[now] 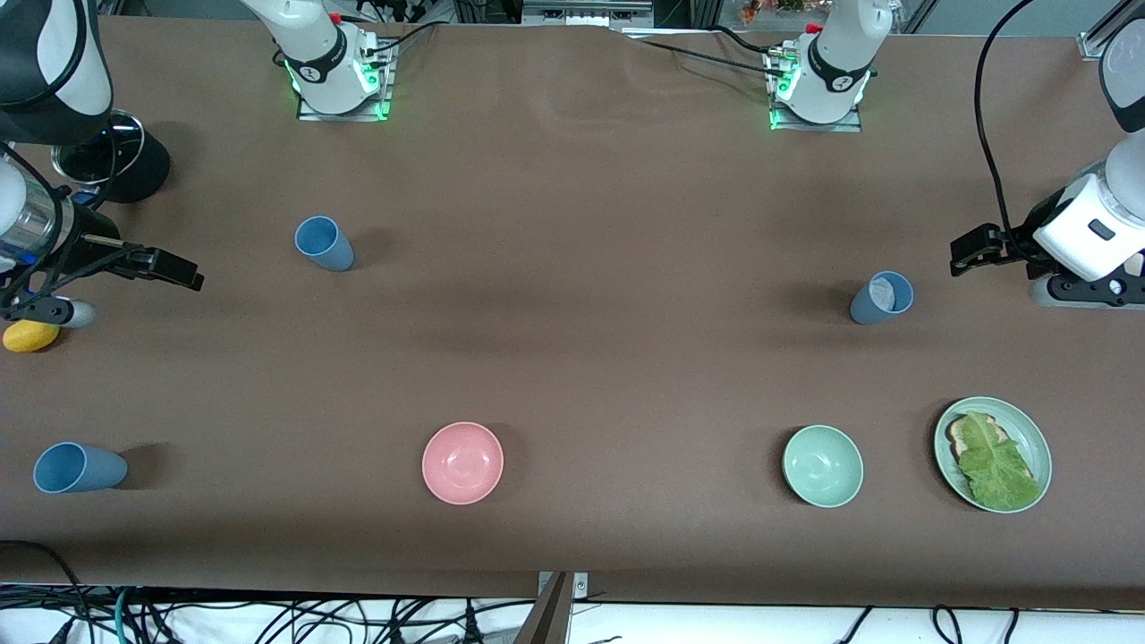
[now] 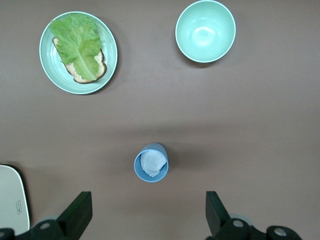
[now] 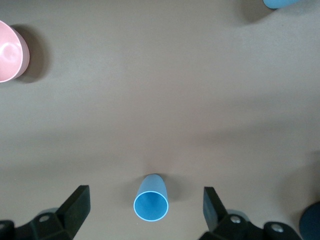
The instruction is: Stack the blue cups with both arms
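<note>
Three blue cups stand mouth up on the brown table. One point(image 1: 324, 243) is toward the right arm's end, and also shows in the right wrist view point(image 3: 151, 200). One point(image 1: 79, 468) is nearer the front camera at that end, with its edge in the right wrist view point(image 3: 282, 2). One point(image 1: 881, 298) is toward the left arm's end with crumpled white paper inside, and also shows in the left wrist view point(image 2: 151, 162). My right gripper point(image 1: 174, 268) point(image 3: 146, 200) hovers open and empty. My left gripper point(image 1: 975, 246) point(image 2: 148, 207) hovers open and empty beside the paper-filled cup.
A pink bowl point(image 1: 462, 462) and a pale green bowl point(image 1: 823, 465) sit near the front edge. A green plate point(image 1: 1038, 438) with bread and lettuce is beside the green bowl. A yellow object point(image 1: 29, 335) and a black round stand point(image 1: 134, 170) lie at the right arm's end.
</note>
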Robot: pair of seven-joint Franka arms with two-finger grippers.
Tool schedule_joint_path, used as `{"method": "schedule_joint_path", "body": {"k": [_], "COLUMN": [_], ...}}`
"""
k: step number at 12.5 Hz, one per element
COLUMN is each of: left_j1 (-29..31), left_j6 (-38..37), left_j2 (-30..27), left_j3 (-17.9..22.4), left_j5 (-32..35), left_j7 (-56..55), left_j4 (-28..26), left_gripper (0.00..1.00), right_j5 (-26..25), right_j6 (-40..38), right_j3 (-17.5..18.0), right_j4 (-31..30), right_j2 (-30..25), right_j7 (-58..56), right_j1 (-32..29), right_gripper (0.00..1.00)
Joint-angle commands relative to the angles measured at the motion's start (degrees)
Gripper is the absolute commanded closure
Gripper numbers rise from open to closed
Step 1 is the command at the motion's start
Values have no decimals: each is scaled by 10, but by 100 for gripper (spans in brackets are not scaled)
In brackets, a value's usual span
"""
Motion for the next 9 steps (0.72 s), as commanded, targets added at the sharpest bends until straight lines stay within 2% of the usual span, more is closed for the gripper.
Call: {"method": "schedule_joint_path", "body": {"k": [1,9], "left_j1": [2,2], "left_j6": [-1,-1], "left_j2": [1,1], "left_j3": [-2,-2], "left_j5": [-7,-7], "left_j7": [8,8], "left_j4": [2,2], "left_gripper": [0,0], "right_j5": [8,9], "right_j6": [-3,-1], "right_j3": [-1,-1], "right_j4": [10,10], "right_j2": [4,4], "right_j7": [0,0], "right_j1": [0,1], "right_gripper": [0,0]}}
